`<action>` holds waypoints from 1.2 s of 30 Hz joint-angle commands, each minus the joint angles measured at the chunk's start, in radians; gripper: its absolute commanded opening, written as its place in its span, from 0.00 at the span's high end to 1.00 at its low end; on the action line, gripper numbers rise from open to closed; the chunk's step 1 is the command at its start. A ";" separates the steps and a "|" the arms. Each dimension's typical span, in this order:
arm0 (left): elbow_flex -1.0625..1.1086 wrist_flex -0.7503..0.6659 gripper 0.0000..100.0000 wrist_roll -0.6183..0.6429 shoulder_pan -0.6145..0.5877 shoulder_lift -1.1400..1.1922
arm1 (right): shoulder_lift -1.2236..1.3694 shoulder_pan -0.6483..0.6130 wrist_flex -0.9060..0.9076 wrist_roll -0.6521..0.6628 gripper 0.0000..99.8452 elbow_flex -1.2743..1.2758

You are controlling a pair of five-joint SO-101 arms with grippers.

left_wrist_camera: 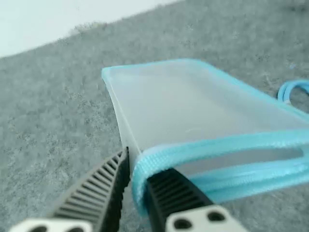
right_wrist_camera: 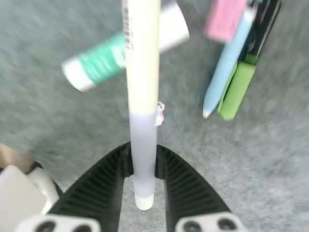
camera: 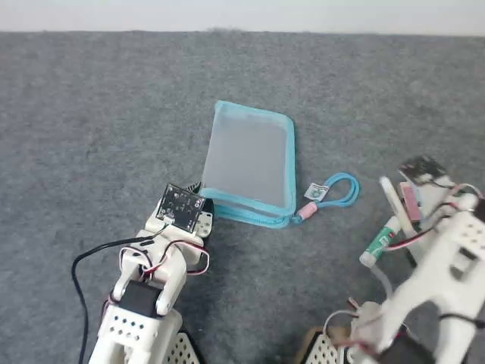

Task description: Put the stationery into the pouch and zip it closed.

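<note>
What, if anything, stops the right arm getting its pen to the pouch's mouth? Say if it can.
Probably yes. The right gripper is shut on the pen, and only grey mat, the glue stick and the strap lie between it and the pouch. The left gripper pinches the mouth's far corner, leaving the near end free.

Right gripper (right_wrist_camera: 143,162): black ribbed jaws clamped on a pale pen (right_wrist_camera: 141,72), gripping close to its end cap. The pen runs straight out from the jaws, greyish near the grip and cream further along.

Grey felt-like worktop (right_wrist_camera: 53,130) underneath.

Green-and-white glue stick (right_wrist_camera: 113,57) lies crosswise, partly behind the pale pen.

Off to the other side is a tight cluster: pink block (right_wrist_camera: 224,19), light blue pen (right_wrist_camera: 227,67), green marker (right_wrist_camera: 237,89), black item (right_wrist_camera: 264,29). They touch or overlap; which lies on which is unclear.
</note>
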 commanded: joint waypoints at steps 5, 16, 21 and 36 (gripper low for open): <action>-0.042 -0.080 0.99 0.058 0.009 -0.011 | -0.418 -0.530 0.245 -0.210 0.99 0.014; -0.044 -0.083 0.99 0.057 0.003 -0.011 | -0.516 -1.012 0.360 -0.356 0.99 0.040; -0.064 -0.081 0.99 0.060 0.003 -0.011 | -0.441 -1.047 0.357 -0.358 0.99 0.038; -0.058 -0.078 0.99 0.058 0.012 -0.011 | 0.174 -1.044 0.315 -0.606 0.99 -0.333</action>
